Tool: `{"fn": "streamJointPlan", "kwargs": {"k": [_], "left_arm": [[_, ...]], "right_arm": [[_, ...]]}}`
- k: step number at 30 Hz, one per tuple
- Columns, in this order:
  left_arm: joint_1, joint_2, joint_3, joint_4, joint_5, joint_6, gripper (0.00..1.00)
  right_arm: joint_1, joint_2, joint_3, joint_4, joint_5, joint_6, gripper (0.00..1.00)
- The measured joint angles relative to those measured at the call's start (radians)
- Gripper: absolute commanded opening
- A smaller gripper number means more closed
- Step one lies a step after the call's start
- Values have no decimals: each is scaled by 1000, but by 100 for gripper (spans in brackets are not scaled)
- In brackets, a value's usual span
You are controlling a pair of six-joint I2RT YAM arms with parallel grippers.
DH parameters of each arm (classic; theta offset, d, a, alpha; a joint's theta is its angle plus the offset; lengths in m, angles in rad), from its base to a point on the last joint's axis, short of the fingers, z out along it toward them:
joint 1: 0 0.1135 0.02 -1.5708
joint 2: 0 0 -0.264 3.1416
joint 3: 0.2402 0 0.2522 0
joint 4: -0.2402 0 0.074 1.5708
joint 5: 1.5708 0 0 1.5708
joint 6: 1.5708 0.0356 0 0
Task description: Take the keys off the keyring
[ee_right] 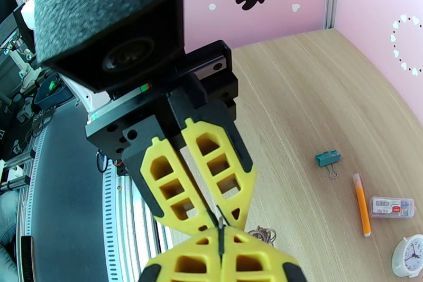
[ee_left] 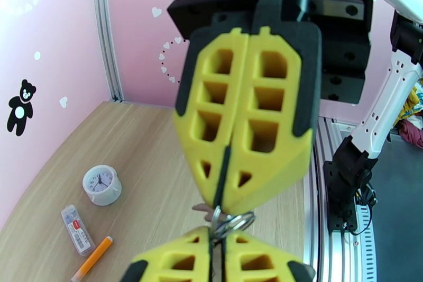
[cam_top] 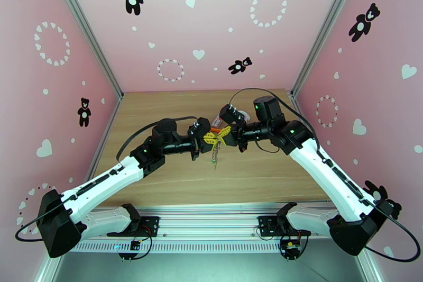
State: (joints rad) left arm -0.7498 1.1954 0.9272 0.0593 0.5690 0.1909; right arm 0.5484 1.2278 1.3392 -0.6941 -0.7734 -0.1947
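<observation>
Yellow-fingered, your left claw (ee_left: 217, 234) and right claw (ee_left: 226, 205) meet nose to nose above the worktop (ee_left: 132, 161), each pinched shut on the keyring (ee_left: 232, 221) at its small metal rings, probably so opposing pulls can work the keys off.

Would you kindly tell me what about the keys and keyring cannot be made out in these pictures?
- Keys: top view, too small, and covered where the left claw and right claw meet; whether they are on the ring is unclear.
- Keyring: left wrist view, yellow fingers hide all but a few metal rings.
- Chain: right wrist view, blurred, partly behind the right claw.
</observation>
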Motion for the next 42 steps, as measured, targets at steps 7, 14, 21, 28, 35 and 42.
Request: {"fn": "streamJointPlan", "kwargs": {"k": [7, 14, 21, 28, 35, 42], "left_arm": [[0, 0, 0, -8, -3, 9, 2], [0, -5, 0, -15, -8, 12, 0], [0, -29, 0, -23, -19, 10, 0], [3, -55, -3, -13, -34, -26, 0], [7, -57, -19, 34, -41, -92, 0], [8, -57, -30, 75, -66, -162, 0]], "right_arm": [[-5, 0, 0, -7, 3, 0, 0], [-6, 0, 0, -12, 3, -7, 0], [-8, -18, 0, -13, 2, -19, 0], [-13, -44, 0, -14, -3, -23, 0], [-15, -45, 0, -11, -9, -22, 0], [-19, -46, 2, -12, -13, -26, 0]]}}
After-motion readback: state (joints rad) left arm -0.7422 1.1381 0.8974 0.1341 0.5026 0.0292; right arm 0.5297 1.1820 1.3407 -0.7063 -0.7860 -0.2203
